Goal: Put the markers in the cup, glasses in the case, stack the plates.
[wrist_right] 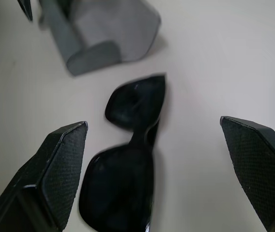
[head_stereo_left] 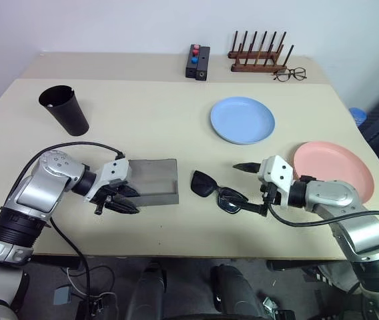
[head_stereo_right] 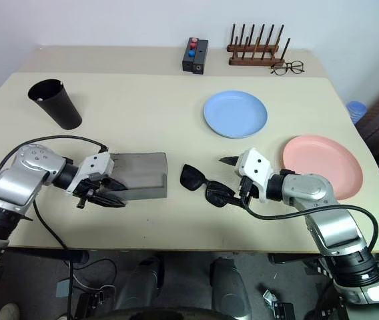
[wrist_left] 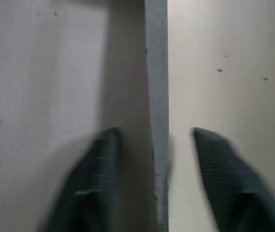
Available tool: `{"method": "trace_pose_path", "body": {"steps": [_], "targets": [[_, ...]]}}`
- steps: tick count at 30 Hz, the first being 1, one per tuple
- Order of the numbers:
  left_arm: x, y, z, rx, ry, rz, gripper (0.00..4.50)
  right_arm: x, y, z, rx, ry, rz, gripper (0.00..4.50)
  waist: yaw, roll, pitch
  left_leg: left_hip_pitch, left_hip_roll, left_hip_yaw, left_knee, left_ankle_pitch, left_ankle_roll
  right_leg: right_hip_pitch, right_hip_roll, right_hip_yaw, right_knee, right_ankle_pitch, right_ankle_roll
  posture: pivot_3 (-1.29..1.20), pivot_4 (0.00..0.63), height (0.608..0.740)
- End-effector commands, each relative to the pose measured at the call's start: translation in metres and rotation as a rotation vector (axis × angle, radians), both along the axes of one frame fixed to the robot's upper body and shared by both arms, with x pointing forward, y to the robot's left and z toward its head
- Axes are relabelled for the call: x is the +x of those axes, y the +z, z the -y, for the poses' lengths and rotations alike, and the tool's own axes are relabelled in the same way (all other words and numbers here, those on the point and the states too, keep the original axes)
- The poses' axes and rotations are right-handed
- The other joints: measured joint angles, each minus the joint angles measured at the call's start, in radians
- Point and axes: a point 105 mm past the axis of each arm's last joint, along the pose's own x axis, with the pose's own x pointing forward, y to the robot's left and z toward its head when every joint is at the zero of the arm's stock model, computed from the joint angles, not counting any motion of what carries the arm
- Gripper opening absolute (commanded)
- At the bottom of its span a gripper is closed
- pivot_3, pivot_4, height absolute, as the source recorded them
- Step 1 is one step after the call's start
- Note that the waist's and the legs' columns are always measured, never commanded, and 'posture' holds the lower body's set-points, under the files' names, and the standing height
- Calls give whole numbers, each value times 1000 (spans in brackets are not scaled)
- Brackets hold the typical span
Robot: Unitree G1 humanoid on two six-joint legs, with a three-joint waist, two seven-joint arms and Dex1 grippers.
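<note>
In the left eye view, the glasses [head_stereo_left: 218, 191] lay on the surface at lower centre, between the grey case [head_stereo_left: 152, 181] and the wide-open, empty right gripper [head_stereo_left: 250, 189]. In the left wrist view, the left gripper [wrist_left: 153, 159] stood parted astride the case wall, gripping nothing. In the right wrist view, the glasses looked light, rigid and slippery; the bridge seemed the best hold.

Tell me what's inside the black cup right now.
The black cup stands upright at the table's far left. A small pale spot shows just inside its rim, perhaps a marker's tip, but I can't tell. The wall hides everything lower down, so the markers can't be confirmed.
</note>
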Motion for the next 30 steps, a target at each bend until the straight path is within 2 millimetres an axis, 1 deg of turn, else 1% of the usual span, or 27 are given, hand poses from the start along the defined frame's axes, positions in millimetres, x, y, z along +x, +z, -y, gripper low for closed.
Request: {"method": "trace_pose_path", "body": {"steps": [1,5,8,10,12,14,17,20,25,30], "targets": [[11,28,4,-94,24,95,2487,1,8,-5,-28,-14,30,4500,3,0,0,0,0,0,0,0,0,0,0,0,0,0,0,0,150,740],[10,46,7,-177,41,162,2487,5,6,-6,-95,-68,42,4500,2,0,0,0,0,0,0,0,0,0,0,0,0,0,0,0,150,740],[-2,50,9,-256,63,172,2487,7,4,-12,-133,-113,53,4500,0,0,0,0,0,0,0,0,0,-1,0,0,0,0,0,0,150,740],[-10,49,12,-312,74,199,2487,7,3,-17,-132,-144,45,4500,-1,0,0,0,0,0,-1,0,0,-1,0,0,0,0,0,0,150,740],[-20,45,14,-371,112,167,2487,4,1,-23,-135,-149,31,4500,2,0,0,0,0,0,-1,0,0,-1,0,0,0,0,0,0,150,740],[-28,38,14,-384,126,188,2487,1,0,-29,-140,-144,19,4500,3,0,0,0,0,0,0,0,0,-1,0,0,0,0,0,0,150,740],[-35,32,13,-387,159,196,2487,1,0,-33,-150,-158,7,4500,7,0,0,0,0,0,0,0,0,-1,0,0,0,0,-1,0,150,740],[-38,27,7,-390,210,209,2487,8,2,-31,-234,-197,55,4500,7,0,0,0,0,0,1,0,0,-1,0,0,-1,1,-2,0,150,740],[-42,24,3,-408,249,217,2487,17,9,-28,-292,-270,99,4500,6,0,0,0,0,0,0,0,0,-1,0,0,-1,1,-3,0,150,740],[-43,22,4,-416,256,227,2487,18,0,-17,-409,-293,133,4500,8,0,0,-1,0,0,0,0,0,-1,-1,0,-2,1,-3,0,150,740]]}}
